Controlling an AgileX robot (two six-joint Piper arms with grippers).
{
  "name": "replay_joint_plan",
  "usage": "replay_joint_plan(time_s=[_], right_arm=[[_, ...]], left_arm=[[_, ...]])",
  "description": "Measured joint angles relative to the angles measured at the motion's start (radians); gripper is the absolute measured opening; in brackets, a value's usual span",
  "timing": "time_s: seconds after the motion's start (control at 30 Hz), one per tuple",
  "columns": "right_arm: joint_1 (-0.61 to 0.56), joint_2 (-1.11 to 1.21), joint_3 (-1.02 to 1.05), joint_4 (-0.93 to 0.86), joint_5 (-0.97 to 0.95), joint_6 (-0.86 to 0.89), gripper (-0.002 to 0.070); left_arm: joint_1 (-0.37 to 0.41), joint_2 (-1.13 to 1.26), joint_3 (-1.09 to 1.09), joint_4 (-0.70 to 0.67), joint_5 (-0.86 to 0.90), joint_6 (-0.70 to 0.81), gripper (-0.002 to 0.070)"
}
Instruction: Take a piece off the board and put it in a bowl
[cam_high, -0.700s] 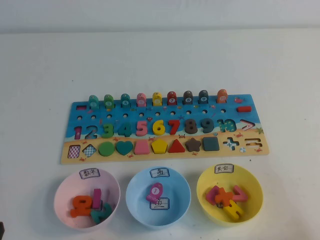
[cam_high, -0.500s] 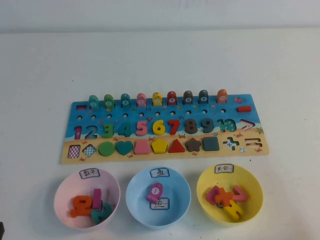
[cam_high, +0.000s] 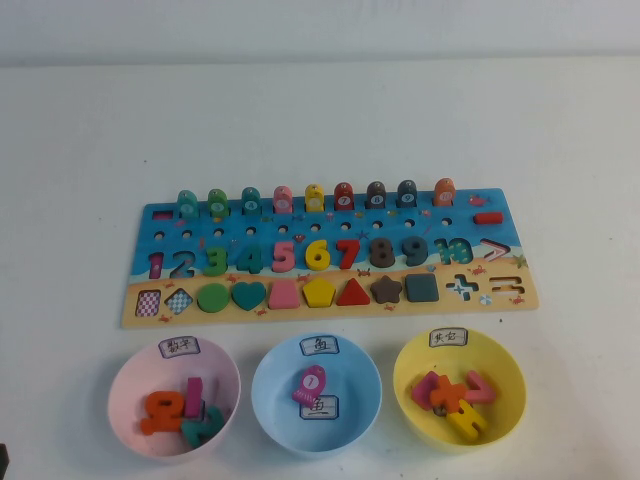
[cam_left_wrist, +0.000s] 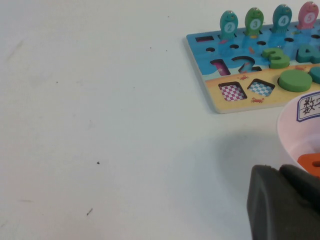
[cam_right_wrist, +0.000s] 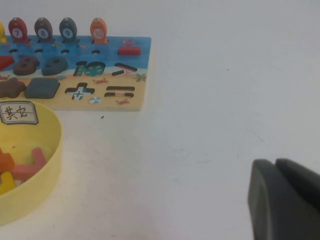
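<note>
On the white table, nothing's being touched right now:
Board (cam_high: 330, 255): flat mid-table, fish pegs along the far edge, numbers in the middle, shapes nearest the bowls — a few slots bare.
Pink bowl (cam_high: 127, 378): robot's left, holds an orange piece and a couple more.
Blue bowl (cam_high: 272, 385): middle, one pink fish piece (cam_high: 310, 384) inside.
Yellow bowl (cam_high: 505, 372): robot's right, pink and yellow bits.
Left gripper (cam_left_wrist: 285, 202): low beside the pink bowl's rim, fingers pressed together, empty.
Right gripper (cam_right_wrist: 286, 200): over bare table — off to the side of the yellow bowl, pressed together too.
</note>
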Motion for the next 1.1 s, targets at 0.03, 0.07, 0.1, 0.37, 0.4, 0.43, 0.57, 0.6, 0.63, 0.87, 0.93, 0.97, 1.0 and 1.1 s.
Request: replay_joint_plan(time_s=[0.03,0.07,0.1,0.37,0.4,0.43,0.57,0.6,0.63,0.87,0.93,0.97,1.0,1.1], right_arm=[[0.0,0.0,0.0,0.0,0.0,0.0,-0.0017],[0.0,0.0,0.0,0.0,0.0,0.0,-0.0017],[0.0,0.0,0.0,0.0,0.0,0.0,-0.0017],[0.0,0.0,0.0,0.0,0.0,0.0,-0.0017],[0.0,0.0,0.0,0.0,0.0,0.0,-0.0017],[0.0,0.0,0.0,0.0,0.0,0.0,-0.0017],[0.0,0.0,0.0,0.0,0.0,0.0,-0.0017],[0.0,0.0,0.0,0.0,0.0,0.0,-0.0017],[0.0,0.0,0.0,0.0,0.0,0.0,-0.0017],[0.0,0.0,0.0,0.0,0.0,0.0,-0.0017],[0.0,0.0,0.0,0.0,0.0,0.0,-0.0017],[0.0,0.0,0.0,0.0,0.0,0.0,-0.0017],[0.0,0.0,0.0,0.0,0.0,0.0,-0.0017],[0.0,0.0,0.0,0.0,0.0,0.0,-0.0017]], left_arm=[[0.0,0.0,0.0,0.0,0.0,0.0,-0.0005],[0.0,0.0,0.0,0.0,0.0,0.0,-0.0005],[0.0,0.0,0.0,0.004,0.0,0.0,-0.0004],[0.0,0.0,0.0,0.013,-0.007,0.0,-0.0005],[0.0,0.0,0.0,0.013,-0.016,0.0,-0.0005],[0.0,0.0,0.0,0.013,-0.032,-0.002,-0.0005],[0.0,0.0,0.0,-0.052,-0.124,-0.053,-0.0005],[0.0,0.0,0.0,-0.078,-0.15,-0.064,-0.0005],[0.0,0.0,0.0,-0.104,-0.173,-0.078,-0.0005],[0.0,0.0,0.0,-0.243,-0.256,-0.154,-0.0005],[0.0,0.0,0.0,-0.238,-0.264,-0.154,-0.0005],[0.0,0.0,0.0,-0.233,-0.264,-0.154,-0.0005],[0.0,0.0,0.0,-0.232,-0.264,-0.154,-0.0005],[0.0,0.0,0.0,-0.231,-0.262,-0.166,-0.0005]])
